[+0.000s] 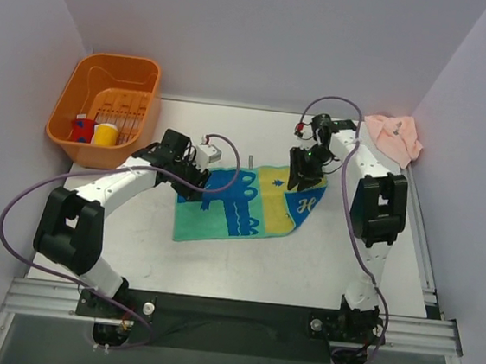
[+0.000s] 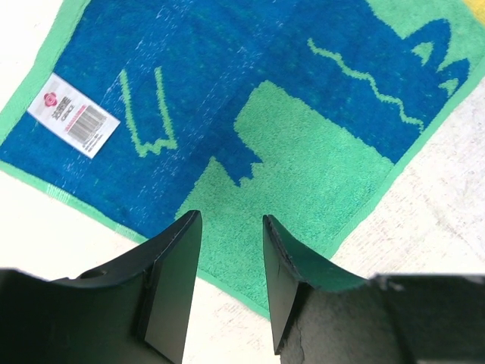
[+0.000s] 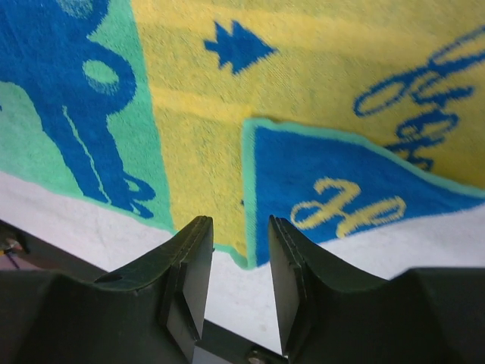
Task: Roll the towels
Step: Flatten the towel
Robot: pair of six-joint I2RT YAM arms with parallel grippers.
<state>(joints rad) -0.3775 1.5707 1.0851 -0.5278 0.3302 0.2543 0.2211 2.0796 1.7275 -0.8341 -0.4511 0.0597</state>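
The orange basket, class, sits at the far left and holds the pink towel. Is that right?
No. The orange basket sits at the far left, but the pink towel lies outside it, at the far right corner, as the top view shows.

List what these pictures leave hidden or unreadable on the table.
Top view: the left arm covers the patterned towel's far left corner.
Top view: the pink towel is bunched, hiding its folds.
Top view: the red item and yellow item in the orange basket are too small to identify.
Left wrist view: the label's print is too small to read.
Right wrist view: the blue script runs off the right edge.
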